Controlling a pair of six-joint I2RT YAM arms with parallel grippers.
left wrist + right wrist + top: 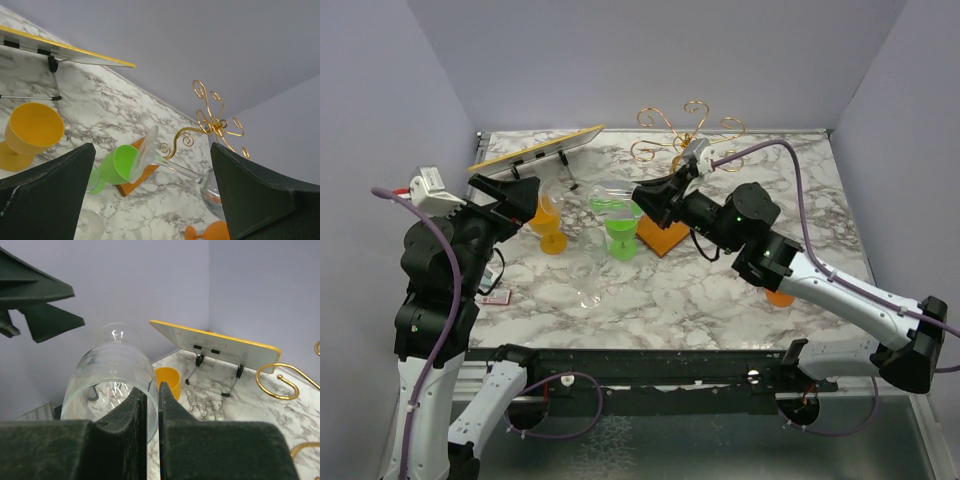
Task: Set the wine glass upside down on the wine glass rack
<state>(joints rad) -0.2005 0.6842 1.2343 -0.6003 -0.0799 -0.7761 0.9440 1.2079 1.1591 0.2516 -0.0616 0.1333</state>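
My right gripper (pixel 650 197) is shut on the rim wall of a clear wine glass (pixel 616 193) and holds it sideways in the air. In the right wrist view the fingers (pixel 137 405) pinch the bowl (pixel 110 372). In the left wrist view its foot (pixel 145 150) points toward my left gripper and its stem (pixel 182 171) runs right. The wine glass rack, gold spiral wire (pixel 685 130) on an orange-brown base (pixel 665 238), stands behind; it also shows in the left wrist view (pixel 215 120). My left gripper (pixel 515 195) is open and empty, left of the glass.
A tilted yellow-edged board (pixel 535 148) stands on legs at the back left. A yellow-orange goblet (pixel 552 222), a green cup (pixel 620 235) and a second clear glass (pixel 590 272) are mid-table. An orange cup (pixel 780 297) sits under the right arm.
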